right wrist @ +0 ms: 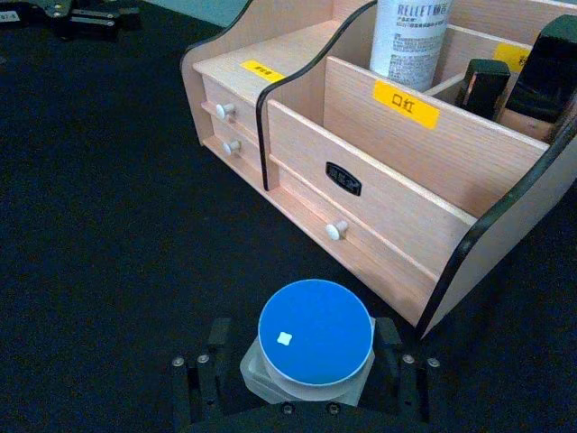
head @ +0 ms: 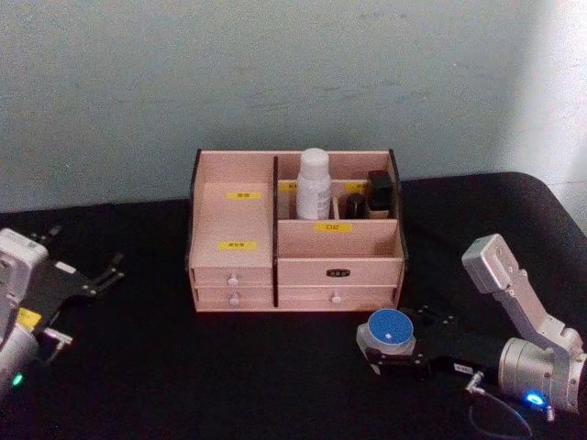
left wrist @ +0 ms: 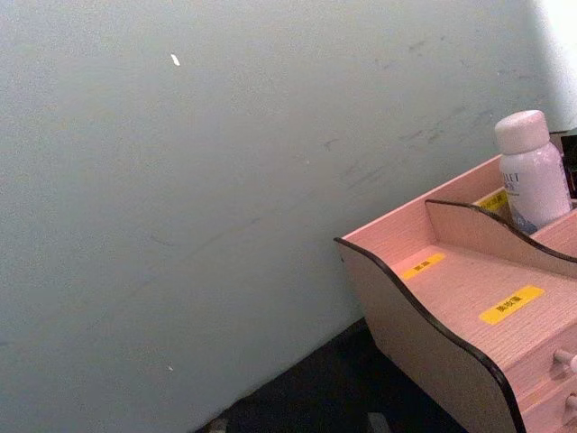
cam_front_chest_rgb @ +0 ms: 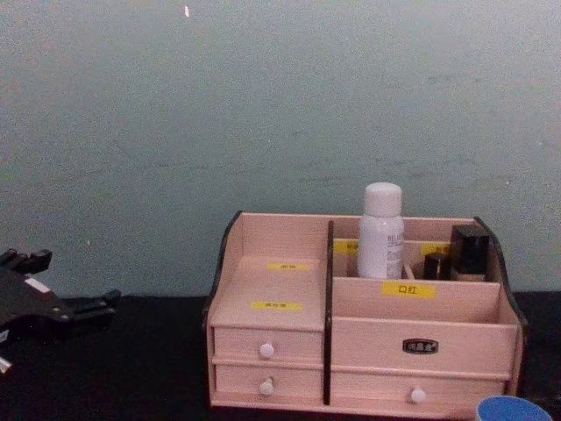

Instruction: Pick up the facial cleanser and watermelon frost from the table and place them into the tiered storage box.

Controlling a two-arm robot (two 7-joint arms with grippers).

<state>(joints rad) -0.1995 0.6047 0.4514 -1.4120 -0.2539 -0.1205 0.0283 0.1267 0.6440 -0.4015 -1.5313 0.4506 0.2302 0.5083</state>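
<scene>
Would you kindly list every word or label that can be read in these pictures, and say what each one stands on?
"RELLET", then blurred characters: on the facial cleanser; the smaller print beneath is unreadable.
"口红": yellow label on the tiered storage box.
Other yellow labels and the dark drawer plaque: too small to read.
The watermelon frost: no readable text on its blue lid.

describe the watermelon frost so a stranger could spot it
Find the pink-beige tiered storage box on the black table. In front of its right end, the right gripper is shut on the watermelon frost. It is a short jar with a flat round blue lid, unlike the tall white facial cleanser in the box.
</scene>
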